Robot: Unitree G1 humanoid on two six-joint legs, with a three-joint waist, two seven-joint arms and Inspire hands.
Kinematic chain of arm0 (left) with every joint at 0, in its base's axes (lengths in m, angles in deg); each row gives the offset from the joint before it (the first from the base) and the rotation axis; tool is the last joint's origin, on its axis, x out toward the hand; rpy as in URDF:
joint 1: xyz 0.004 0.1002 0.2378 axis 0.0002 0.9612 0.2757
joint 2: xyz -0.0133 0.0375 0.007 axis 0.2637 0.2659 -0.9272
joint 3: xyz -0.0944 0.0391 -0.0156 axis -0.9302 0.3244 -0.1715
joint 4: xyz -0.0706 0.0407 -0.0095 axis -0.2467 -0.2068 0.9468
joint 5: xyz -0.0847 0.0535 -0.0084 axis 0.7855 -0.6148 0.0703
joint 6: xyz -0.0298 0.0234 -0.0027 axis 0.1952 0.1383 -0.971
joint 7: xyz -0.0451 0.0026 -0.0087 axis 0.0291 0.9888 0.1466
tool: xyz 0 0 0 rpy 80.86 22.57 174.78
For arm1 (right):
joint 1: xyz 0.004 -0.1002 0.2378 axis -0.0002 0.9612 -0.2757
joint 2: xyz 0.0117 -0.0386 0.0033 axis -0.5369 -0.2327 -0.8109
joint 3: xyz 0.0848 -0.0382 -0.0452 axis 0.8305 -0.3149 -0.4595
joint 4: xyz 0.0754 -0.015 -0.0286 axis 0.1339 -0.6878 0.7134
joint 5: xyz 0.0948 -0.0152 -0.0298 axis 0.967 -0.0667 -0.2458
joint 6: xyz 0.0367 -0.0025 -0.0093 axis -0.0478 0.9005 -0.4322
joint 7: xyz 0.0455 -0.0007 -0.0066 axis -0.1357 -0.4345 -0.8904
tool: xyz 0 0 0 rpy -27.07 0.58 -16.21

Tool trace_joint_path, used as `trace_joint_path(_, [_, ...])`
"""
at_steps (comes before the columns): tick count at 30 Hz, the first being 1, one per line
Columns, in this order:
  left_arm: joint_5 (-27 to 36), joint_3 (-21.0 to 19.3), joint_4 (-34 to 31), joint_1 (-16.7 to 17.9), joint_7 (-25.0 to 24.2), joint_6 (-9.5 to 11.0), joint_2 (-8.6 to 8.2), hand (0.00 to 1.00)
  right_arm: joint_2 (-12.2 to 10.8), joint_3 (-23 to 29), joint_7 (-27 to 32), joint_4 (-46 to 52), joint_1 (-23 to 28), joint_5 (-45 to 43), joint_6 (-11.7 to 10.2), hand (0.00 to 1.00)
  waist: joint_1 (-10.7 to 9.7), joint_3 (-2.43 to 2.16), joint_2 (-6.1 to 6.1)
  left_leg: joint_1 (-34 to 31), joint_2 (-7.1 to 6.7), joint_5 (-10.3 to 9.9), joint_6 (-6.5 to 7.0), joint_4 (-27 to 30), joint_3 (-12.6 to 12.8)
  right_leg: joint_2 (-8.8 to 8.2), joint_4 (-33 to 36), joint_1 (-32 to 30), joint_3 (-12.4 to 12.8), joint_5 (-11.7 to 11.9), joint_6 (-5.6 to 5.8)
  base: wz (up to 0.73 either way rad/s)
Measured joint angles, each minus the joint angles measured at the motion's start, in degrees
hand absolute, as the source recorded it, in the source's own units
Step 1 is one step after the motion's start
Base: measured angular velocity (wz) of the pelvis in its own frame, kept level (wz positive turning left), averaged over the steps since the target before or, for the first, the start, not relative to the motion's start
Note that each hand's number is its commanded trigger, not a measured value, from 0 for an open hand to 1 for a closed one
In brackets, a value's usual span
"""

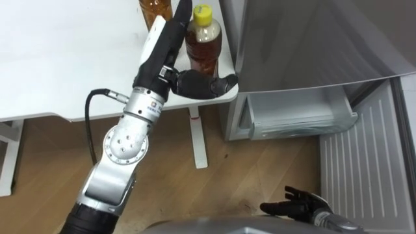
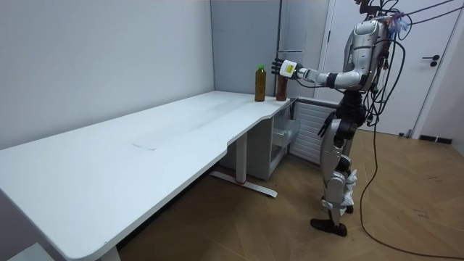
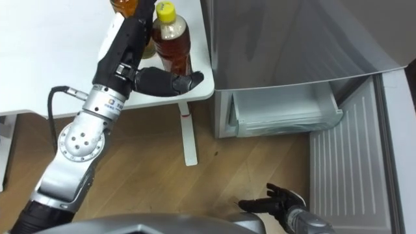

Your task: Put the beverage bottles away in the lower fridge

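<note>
Upright bottle (image 1: 203, 49), top centre, stands just right of nearer left hand (image 1: 170, 49), fingers straight, thumb spread; right hand (image 1: 299, 203) low, relaxed.

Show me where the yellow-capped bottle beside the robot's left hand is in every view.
Left eye view: yellow-capped bottle at top centre, on the table's corner beside the left hand.
Right eye view: top, left of centre, same corner.
Room view: upper centre, the darker of two bottles, the one nearer the robot.
Shared landmark: the white table corner next to the fridge.
</note>
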Motion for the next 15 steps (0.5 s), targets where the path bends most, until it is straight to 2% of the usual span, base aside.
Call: trace_joint_path(15, [1.5, -0.1, 1.6, 0.8, -0.9, -0.1, 0.16, 0.00, 0.0, 0.0, 0.0, 0.0, 0.1, 0.2, 0.3, 0.00, 0.0, -0.15, -0.07, 0.3, 0.07, 0.0, -0.01, -0.2, 0.6, 0.01, 0.1, -0.3, 0.2, 0.0, 0.00, 0.00])
